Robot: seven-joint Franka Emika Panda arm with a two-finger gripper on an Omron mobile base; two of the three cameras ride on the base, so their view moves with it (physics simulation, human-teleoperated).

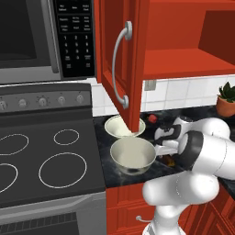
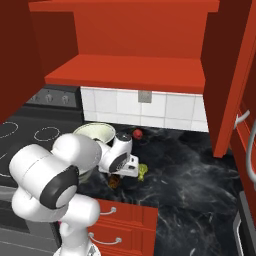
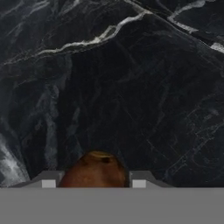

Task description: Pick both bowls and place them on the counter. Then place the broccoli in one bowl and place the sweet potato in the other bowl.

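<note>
a red wall cabinet (image 1: 183, 36) is seen with its door (image 1: 120, 59) swung open above a white tiled backsplash (image 2: 145, 107). a dark stovetop (image 1: 46, 158) with white rings is set beneath a microwave (image 1: 46, 39); a potted plant (image 1: 226, 98) is placed at the wall.

I see the open cabinet door (image 1: 120, 64) hanging low over the back bowl (image 1: 120, 126), so from above this bowl is partly blocked. The front bowl (image 1: 133, 155) is free from above; the gripper (image 3: 93, 183) is just beside it, low at the counter (image 2: 200, 175), with the sweet potato (image 3: 93, 171) between its tips. The broccoli (image 2: 143, 172) lies very near on the other side, I think not touching. To the right the black counter is wide and free. The shelf (image 2: 130, 72) limits the height at the back.
</note>
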